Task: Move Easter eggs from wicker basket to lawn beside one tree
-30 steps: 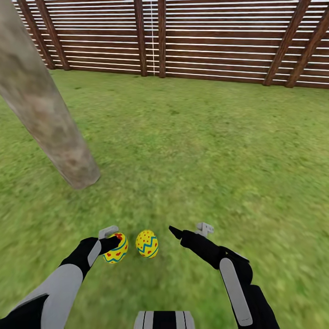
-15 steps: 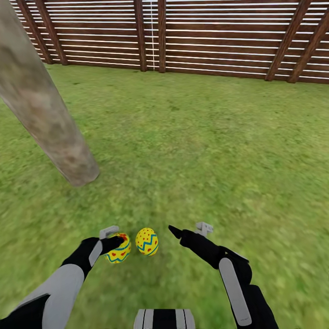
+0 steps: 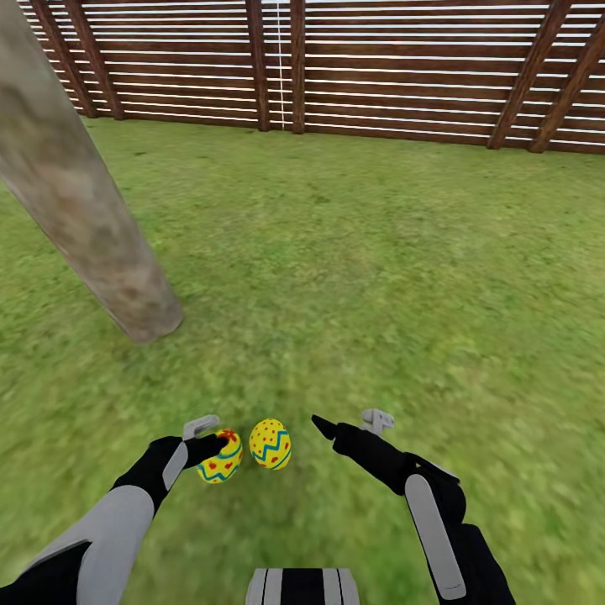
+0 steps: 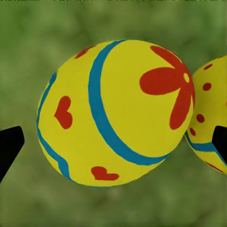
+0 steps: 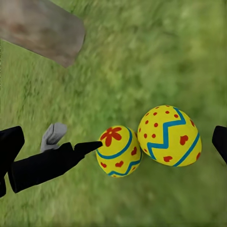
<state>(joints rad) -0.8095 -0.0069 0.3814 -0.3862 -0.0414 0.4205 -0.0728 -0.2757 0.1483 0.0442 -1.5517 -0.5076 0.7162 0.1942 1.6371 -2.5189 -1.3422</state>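
Left hand sits wide around one egg on the lawn, its neighbour touching beside. Light, smooth, rolls easily; I'd pinch across the widest middle.

1. No text, label, brand, number or sign can be read in any view.
2. The two Easter eggs on the lawn carry painted decoration only: blue zigzag and plain bands, red dots, hearts and a flower shape; none forms a letter or numeral.
3. The fence and tree trunk bear no markings.
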